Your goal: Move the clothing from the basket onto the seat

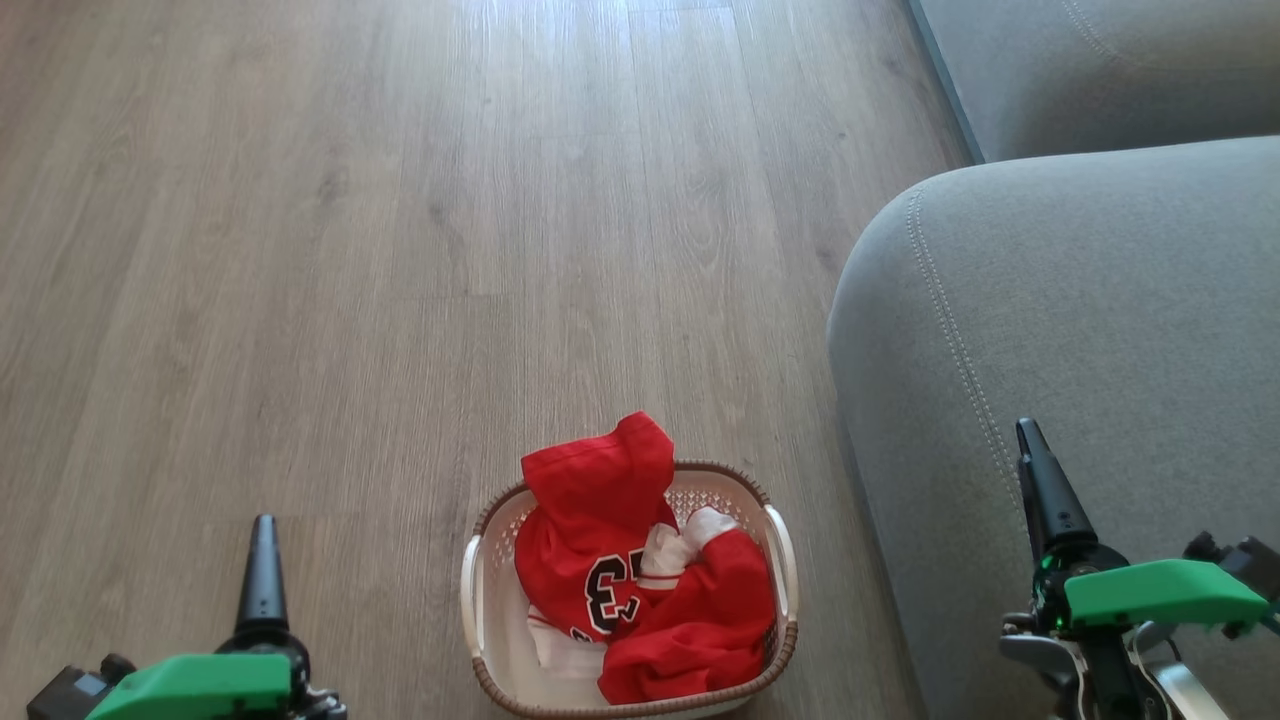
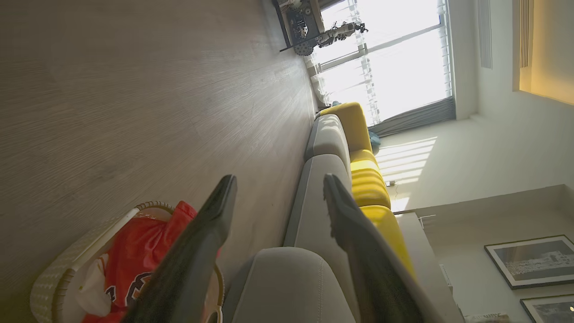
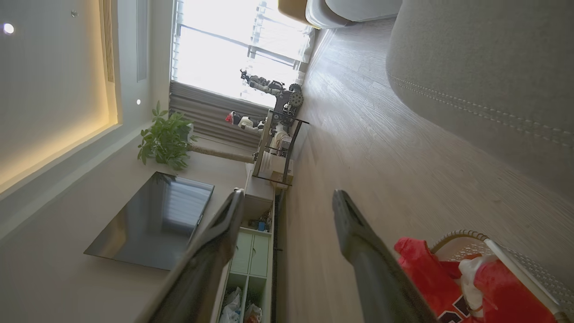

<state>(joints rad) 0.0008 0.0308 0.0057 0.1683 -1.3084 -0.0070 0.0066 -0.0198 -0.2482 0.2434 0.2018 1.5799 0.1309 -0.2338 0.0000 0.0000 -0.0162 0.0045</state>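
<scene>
The cream basket (image 1: 470, 598) with a brown rim stands on the wood floor, low in the middle of the head view. Red clothing fills it: a jersey (image 1: 585, 535) with black-and-white numerals heaped over the far rim, and plain red shorts (image 1: 705, 625) at the front right. The grey seat (image 1: 1080, 330) bulks just right of the basket. My left gripper (image 1: 264, 540) hovers open to the basket's left, holding nothing. My right gripper (image 1: 1035, 450) is open over the seat's edge. The left wrist view shows the basket (image 2: 58, 278), the clothing (image 2: 134, 255) and the seat (image 2: 287, 287).
Bare wood floor (image 1: 400, 250) stretches ahead and to the left. A second grey seat section (image 1: 1100, 70) lies at the far right. Yellow cushions (image 2: 367, 179) line the sofa's back. A low cabinet (image 3: 251, 251), a dark screen (image 3: 152, 220) and a plant (image 3: 166, 141) stand by the opposite wall.
</scene>
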